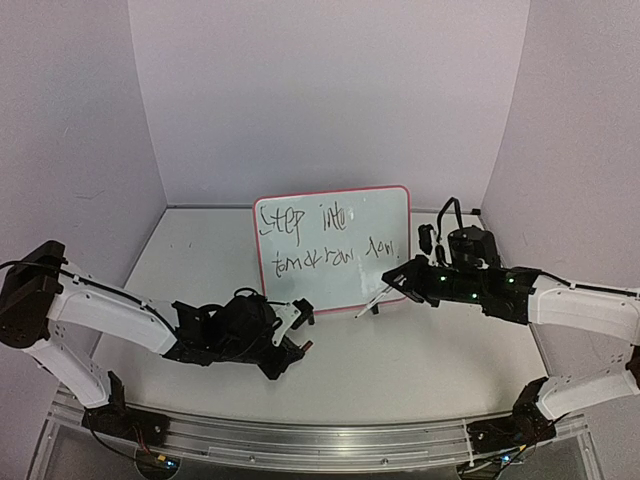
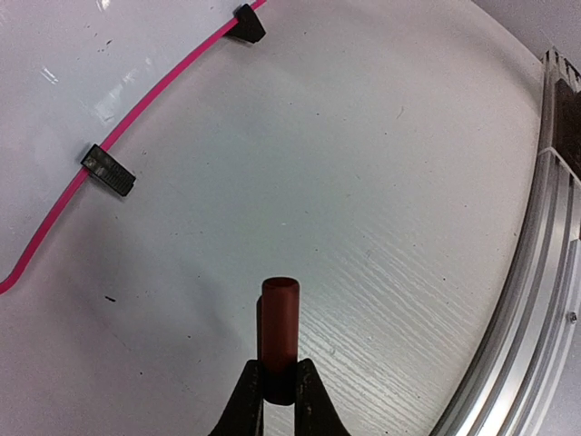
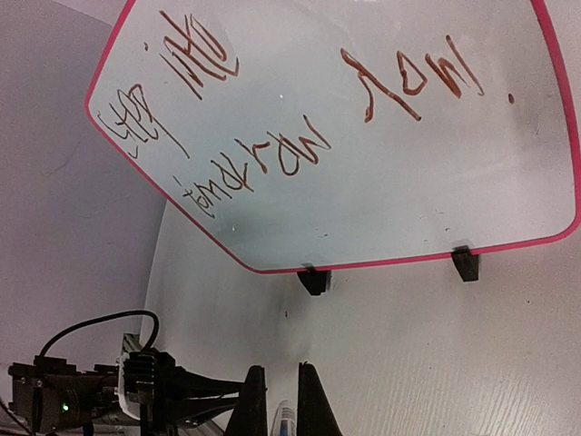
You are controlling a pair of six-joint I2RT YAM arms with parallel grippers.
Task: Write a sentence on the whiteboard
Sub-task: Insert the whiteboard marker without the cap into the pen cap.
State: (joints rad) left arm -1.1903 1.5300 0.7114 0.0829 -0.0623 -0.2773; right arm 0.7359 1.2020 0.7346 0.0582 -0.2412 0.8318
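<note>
The whiteboard (image 1: 350, 270) stands tilted at mid-table on two black clips; its pink border shows in the left wrist view (image 2: 136, 107) and its face in the right wrist view (image 3: 381, 200). The sentence (image 1: 325, 235) reads "Step into" over "tomorrow now.", and it also shows in the right wrist view (image 3: 272, 150). My right gripper (image 1: 392, 288) is shut on a white marker (image 1: 370, 304), seen between the jaws (image 3: 284, 420), just off the board's lower right corner. My left gripper (image 2: 280, 371) is shut on a dark red marker cap (image 2: 280, 313) over the table in front of the board.
The board's clips (image 2: 108, 171) (image 3: 314, 280) rest on the white table (image 1: 420, 370). An aluminium rail (image 1: 300, 440) runs along the near edge and shows in the left wrist view (image 2: 536, 300). Grey walls enclose the back and both sides. The left arm (image 3: 109, 391) lies low near the board's lower left corner.
</note>
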